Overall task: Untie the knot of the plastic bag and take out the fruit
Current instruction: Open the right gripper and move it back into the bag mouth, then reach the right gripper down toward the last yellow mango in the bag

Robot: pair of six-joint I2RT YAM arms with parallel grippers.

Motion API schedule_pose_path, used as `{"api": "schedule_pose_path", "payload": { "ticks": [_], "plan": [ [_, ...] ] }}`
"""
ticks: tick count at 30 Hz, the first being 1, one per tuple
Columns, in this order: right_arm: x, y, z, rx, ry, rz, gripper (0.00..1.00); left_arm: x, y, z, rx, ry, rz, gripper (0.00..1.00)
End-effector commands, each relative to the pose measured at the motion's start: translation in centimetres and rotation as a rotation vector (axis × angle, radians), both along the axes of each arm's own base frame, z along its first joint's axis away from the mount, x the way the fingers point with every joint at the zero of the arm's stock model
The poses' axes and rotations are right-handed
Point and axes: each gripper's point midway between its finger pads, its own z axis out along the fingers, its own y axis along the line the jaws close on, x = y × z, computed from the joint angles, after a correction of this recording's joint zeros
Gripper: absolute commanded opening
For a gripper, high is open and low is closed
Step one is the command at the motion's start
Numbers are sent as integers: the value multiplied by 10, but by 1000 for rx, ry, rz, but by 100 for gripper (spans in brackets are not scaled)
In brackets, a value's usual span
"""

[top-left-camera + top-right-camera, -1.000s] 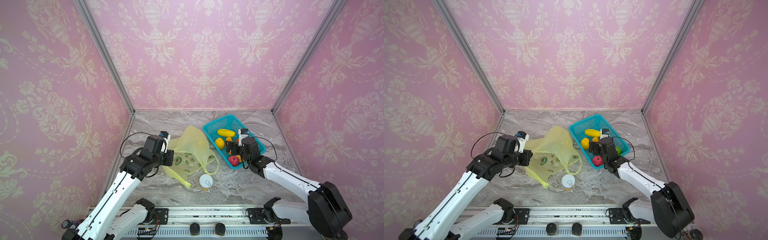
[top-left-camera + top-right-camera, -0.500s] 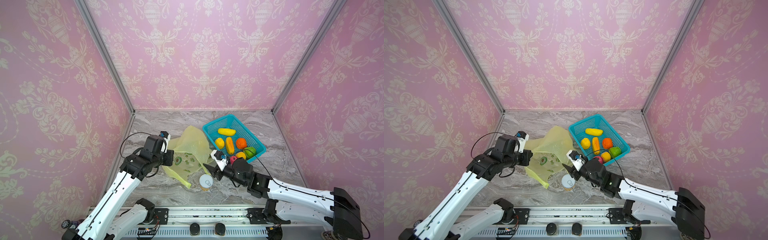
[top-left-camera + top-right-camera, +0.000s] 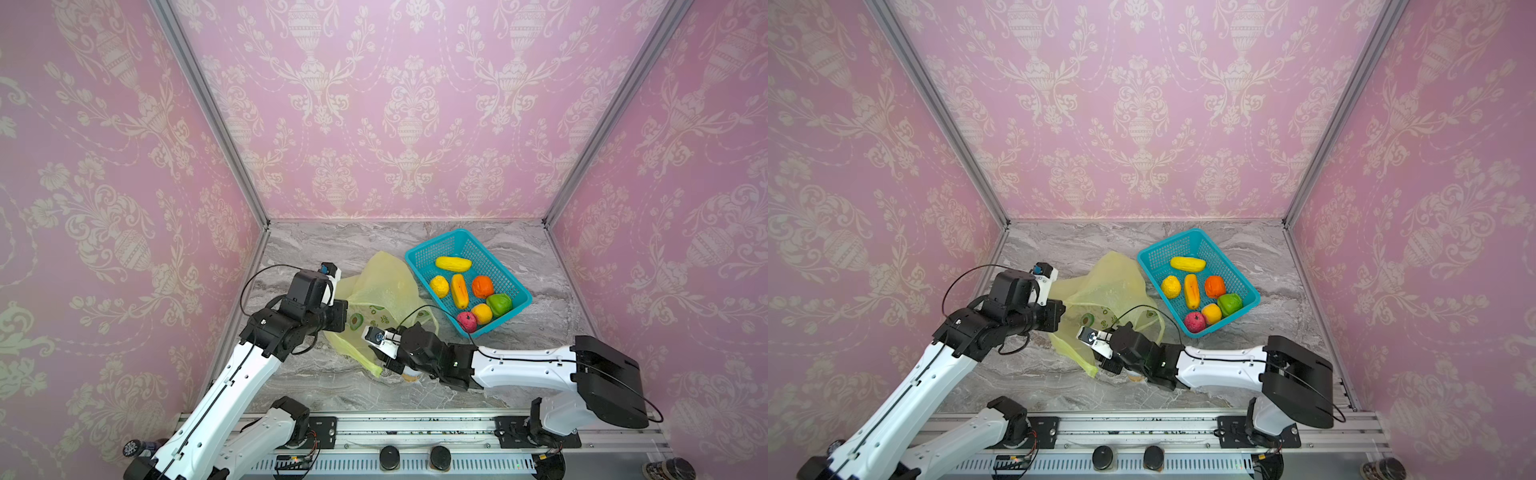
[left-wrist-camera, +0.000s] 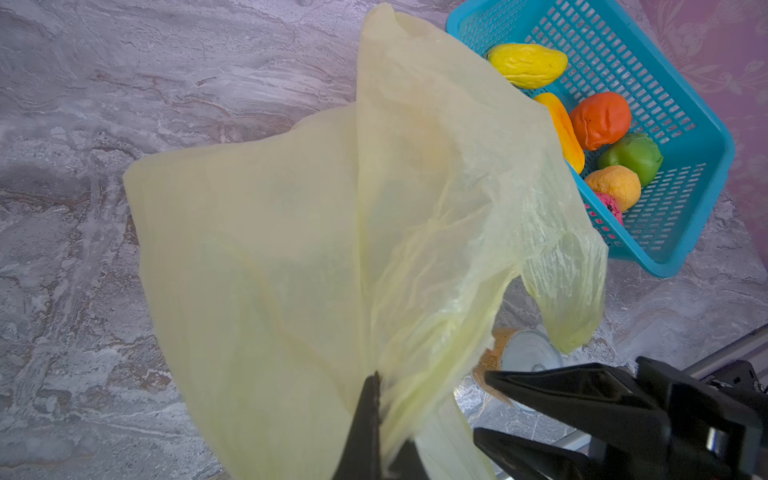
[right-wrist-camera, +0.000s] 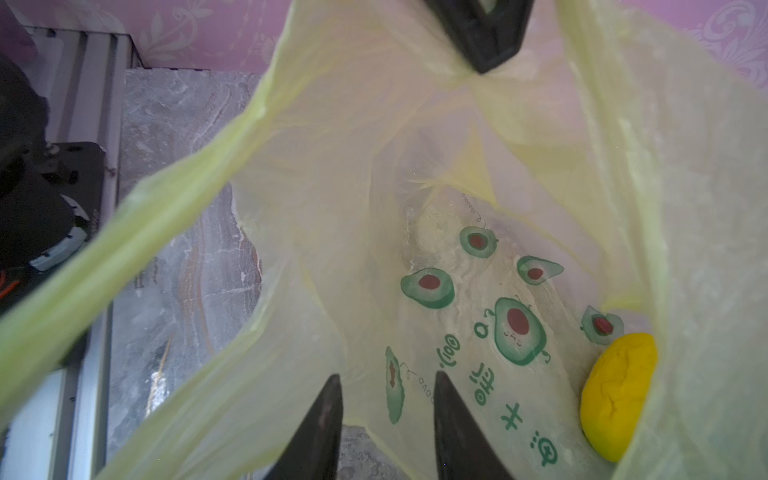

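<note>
The plastic bag point(image 3: 386, 286) is untied and open, the left fingers point(image 4: 368, 424) pinch its top tight above the desk point(image 3: 316, 245), seven fruit point(image 3: 482, 286) lie in the blue-green basket point(image 3: 432, 245), and one yellow fruit point(image 5: 619, 395) is left inside, near the half-open, empty right fingers point(image 5: 324, 428).

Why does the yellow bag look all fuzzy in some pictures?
Right wrist view: the plastic bag is blurred at its near handle strip, likely too close to the lens; the avocado prints are sharp. Left wrist view: bag slightly soft, basket crisp. Both top views: small, sharp.
</note>
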Motion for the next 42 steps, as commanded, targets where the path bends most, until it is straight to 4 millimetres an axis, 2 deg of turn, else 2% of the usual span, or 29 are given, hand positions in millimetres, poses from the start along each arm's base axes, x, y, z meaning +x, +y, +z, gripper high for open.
{"api": "schedule_pose_path", "payload": {
  "ticks": [1, 6, 12, 20, 29, 30, 32, 34, 42],
  "plan": [
    [19, 6, -8, -60, -42, -86, 33, -5, 2, -3, -4, 20, 6, 0],
    [35, 11, -17, -79, -59, -149, 29, -5, 2, 1, -10, 3, 8, 0],
    [56, 7, -27, -93, -32, -210, 27, -5, 2, -1, -7, 15, 5, 0],
    [90, -6, -45, -158, -32, -357, 25, -5, 2, 0, -9, 8, 8, 0],
    [123, -29, -58, -210, -28, -517, 27, -6, 3, 1, -9, 5, 8, 0],
    [123, -33, -62, -223, -25, -531, 27, -6, 3, 1, -9, 4, 8, 0],
    [130, -28, -52, -204, -38, -555, 28, -5, 3, 1, -8, 7, 8, 0],
    [130, -28, -52, -204, -36, -558, 27, -5, 2, -1, -6, 12, 7, 0],
    [119, -12, -62, -225, -14, -470, 30, -5, 2, 0, -9, 8, 6, 0]
  ]
}}
